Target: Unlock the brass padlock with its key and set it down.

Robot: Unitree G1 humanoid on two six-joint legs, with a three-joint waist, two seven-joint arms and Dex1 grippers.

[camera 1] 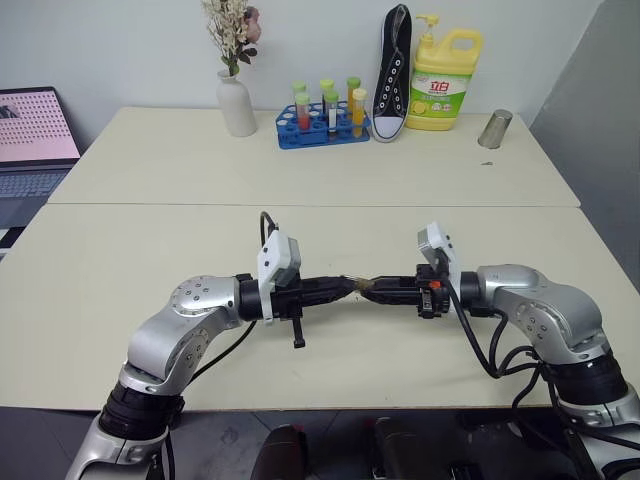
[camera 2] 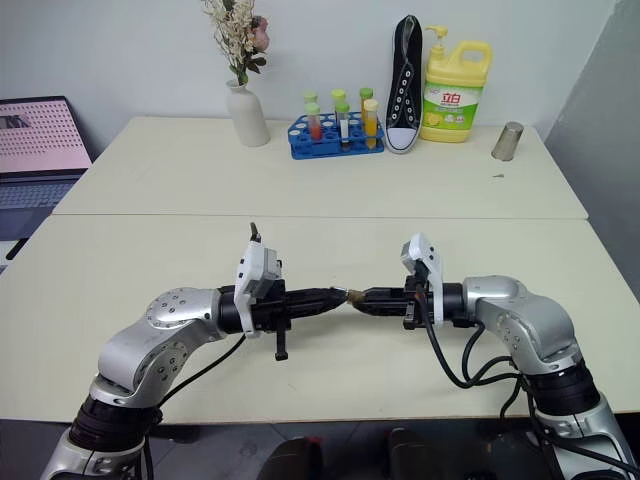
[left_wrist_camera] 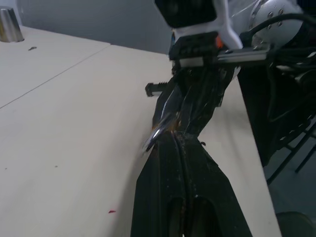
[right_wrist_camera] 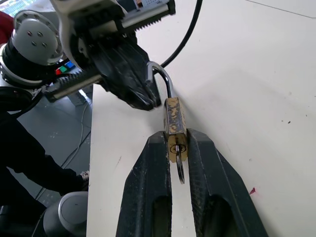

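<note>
The brass padlock [right_wrist_camera: 175, 129] is small and yellow, with a thin silver loop on top. It hangs in the air between both grippers, above the worktop [camera 1: 330, 170]. The right gripper [right_wrist_camera: 177, 143] jaws squeeze its body, where the key [right_wrist_camera: 180, 170] sits. The left gripper [right_wrist_camera: 148, 96] jaws are closed beside the loop. The lock looks opened or nearly so; next, set it down gently.

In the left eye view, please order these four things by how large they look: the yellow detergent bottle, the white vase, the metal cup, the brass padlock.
1. Yellow detergent bottle.
2. White vase, without its flowers.
3. Metal cup.
4. Brass padlock, smallest, though nearest to the camera and partly hidden between the grippers.
</note>
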